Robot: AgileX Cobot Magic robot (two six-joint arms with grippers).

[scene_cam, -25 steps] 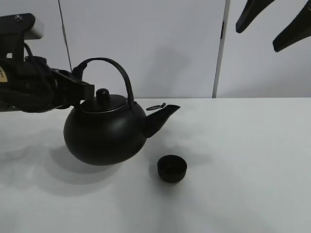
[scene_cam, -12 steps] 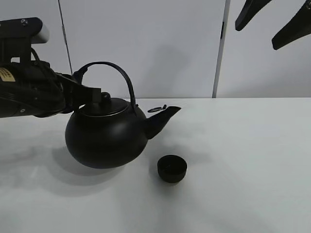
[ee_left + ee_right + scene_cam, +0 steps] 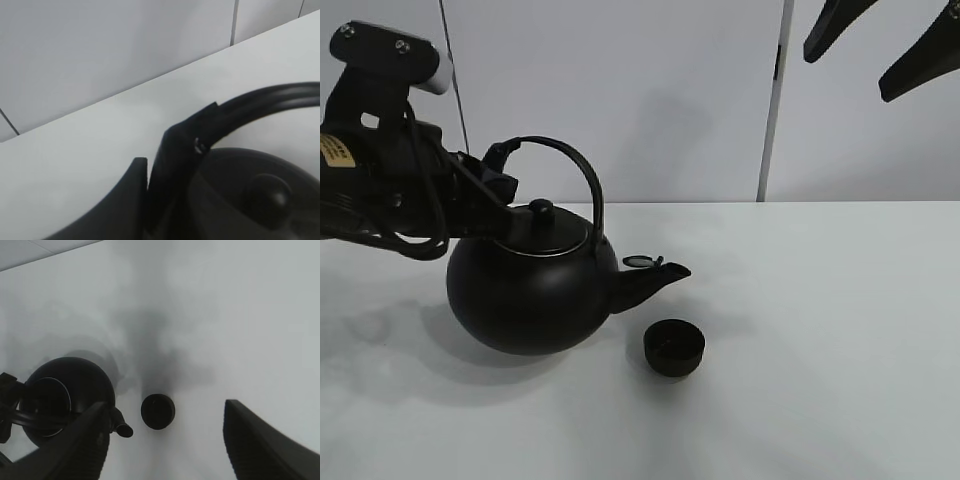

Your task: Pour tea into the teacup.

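A large black round-bellied kettle (image 3: pixel 530 295) with an arched handle (image 3: pixel 582 175) hangs above the white table (image 3: pixel 820 330), tipped slightly, its spout (image 3: pixel 645 281) still pointing a little up to the right. My left gripper (image 3: pixel 498 168) is shut on the handle's left end; the left wrist view shows the fingers (image 3: pixel 172 165) clamped on the handle (image 3: pixel 265 100). The small matte black teacup (image 3: pixel 674 347) stands on the table just below the spout tip. From above, the right wrist view shows the kettle (image 3: pixel 67 400) beside the teacup (image 3: pixel 158 411). My right gripper (image 3: pixel 880 45) is open, high at the upper right.
A white panelled wall (image 3: pixel 650 90) stands behind the table. The table carries only the teacup and the kettle's shadow.
The left arm has rotated, tipping the kettle forward: its spout has dropped toward the teacup. The teacup and the right gripper have not moved.
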